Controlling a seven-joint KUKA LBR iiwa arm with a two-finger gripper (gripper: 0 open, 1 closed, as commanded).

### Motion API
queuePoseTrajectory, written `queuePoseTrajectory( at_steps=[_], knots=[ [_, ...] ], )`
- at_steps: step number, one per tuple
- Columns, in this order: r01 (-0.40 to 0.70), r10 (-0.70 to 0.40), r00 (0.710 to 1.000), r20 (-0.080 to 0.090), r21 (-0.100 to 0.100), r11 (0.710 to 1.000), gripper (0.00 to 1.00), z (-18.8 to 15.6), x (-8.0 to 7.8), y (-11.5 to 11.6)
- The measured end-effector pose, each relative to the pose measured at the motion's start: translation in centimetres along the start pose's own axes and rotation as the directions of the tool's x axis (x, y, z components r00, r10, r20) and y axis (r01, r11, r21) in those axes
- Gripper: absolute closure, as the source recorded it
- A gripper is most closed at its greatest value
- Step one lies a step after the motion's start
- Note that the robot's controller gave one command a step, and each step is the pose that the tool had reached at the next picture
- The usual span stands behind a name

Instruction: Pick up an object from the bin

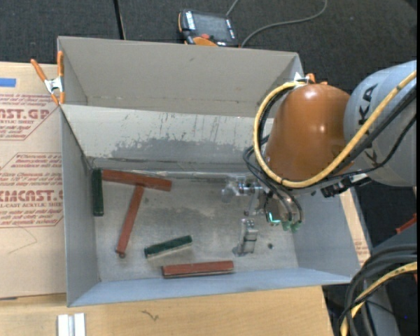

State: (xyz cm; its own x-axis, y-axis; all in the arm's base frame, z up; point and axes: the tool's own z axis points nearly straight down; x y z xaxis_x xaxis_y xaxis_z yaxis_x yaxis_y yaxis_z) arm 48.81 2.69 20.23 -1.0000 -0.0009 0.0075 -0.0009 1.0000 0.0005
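The arm reaches in from the right, its orange wrist cover hanging over the bin's right side, and the gripper [247, 242] sits low over bare floor in the right part of the bin [196, 82]. Whether it is open or closed cannot be told from here, and nothing can be made out in its grasp. No object lies under it. The nearest candidates are the reddish-brown bar [197, 269] lying flat along the near wall, just beside the gripper to the left, and the short green bar [168, 246] a little further left. Both lie flat and apart, which should leave room on either side of each. Further off, two more reddish-brown sticks [136, 180] meet in a T, with a dark green stick [96, 192] beside the left wall. The near wall crowds the closest bar, so a grasp there looks tight.
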Motion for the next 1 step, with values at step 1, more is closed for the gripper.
queuePoseTrajectory(
  at_steps=[1],
  knots=[
    [-0.140, 0.140, 0.990, -0.001, 0.000, 0.990, 0.00, 13.63, 0.20, 3.89]
  ],
)
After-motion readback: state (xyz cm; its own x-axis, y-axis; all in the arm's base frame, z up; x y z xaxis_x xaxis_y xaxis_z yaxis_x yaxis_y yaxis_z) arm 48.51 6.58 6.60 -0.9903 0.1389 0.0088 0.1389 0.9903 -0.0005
